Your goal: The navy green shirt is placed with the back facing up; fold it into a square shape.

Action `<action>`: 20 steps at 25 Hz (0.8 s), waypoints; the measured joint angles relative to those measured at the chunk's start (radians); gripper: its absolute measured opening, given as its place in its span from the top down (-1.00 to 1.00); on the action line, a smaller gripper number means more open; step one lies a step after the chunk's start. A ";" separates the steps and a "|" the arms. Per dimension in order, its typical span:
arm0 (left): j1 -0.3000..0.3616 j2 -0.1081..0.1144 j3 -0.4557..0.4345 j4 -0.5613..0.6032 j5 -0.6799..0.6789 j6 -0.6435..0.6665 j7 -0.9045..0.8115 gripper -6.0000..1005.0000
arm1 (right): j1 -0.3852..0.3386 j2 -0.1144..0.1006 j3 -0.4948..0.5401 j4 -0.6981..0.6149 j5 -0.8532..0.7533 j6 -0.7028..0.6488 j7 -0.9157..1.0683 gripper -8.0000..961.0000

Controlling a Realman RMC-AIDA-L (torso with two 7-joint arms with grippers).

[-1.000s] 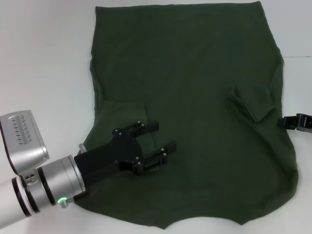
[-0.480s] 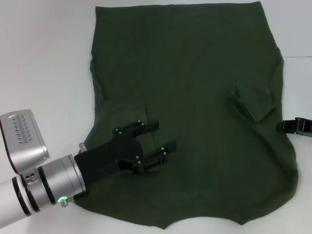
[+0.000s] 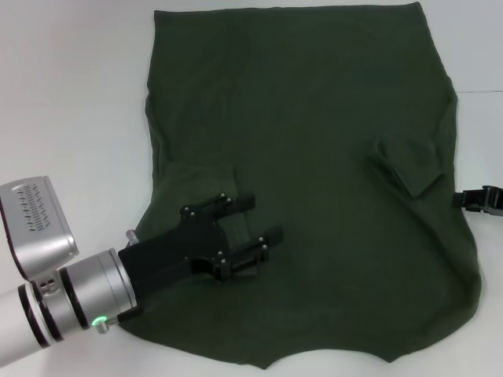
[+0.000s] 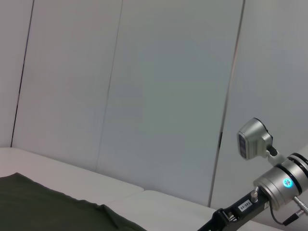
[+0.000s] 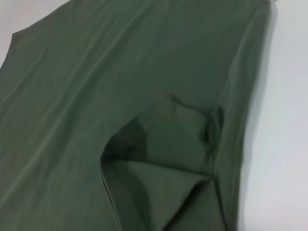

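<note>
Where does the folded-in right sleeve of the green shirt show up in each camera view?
Head view: the right sleeve lies folded onto the navy green shirt, near its right edge, close to the right gripper.
Left wrist view: not in it; only a shirt corner shows.
Right wrist view: the sleeve fills the lower middle.
Shared landmark: the shirt's edge against the white table.

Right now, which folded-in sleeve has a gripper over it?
The sleeve on the robot's left: the left gripper sits open over it. The opposite sleeve lies uncovered, the right gripper off the navy green shirt.
</note>
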 joint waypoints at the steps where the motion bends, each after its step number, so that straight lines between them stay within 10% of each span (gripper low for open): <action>1: 0.000 0.000 0.000 0.000 0.000 0.000 0.000 -0.38 | 0.001 0.000 0.000 0.002 0.000 0.000 0.000 0.33; 20: -0.005 0.000 0.000 0.002 0.000 -0.005 0.000 -0.38 | 0.007 0.012 -0.008 0.006 -0.002 0.025 -0.006 0.35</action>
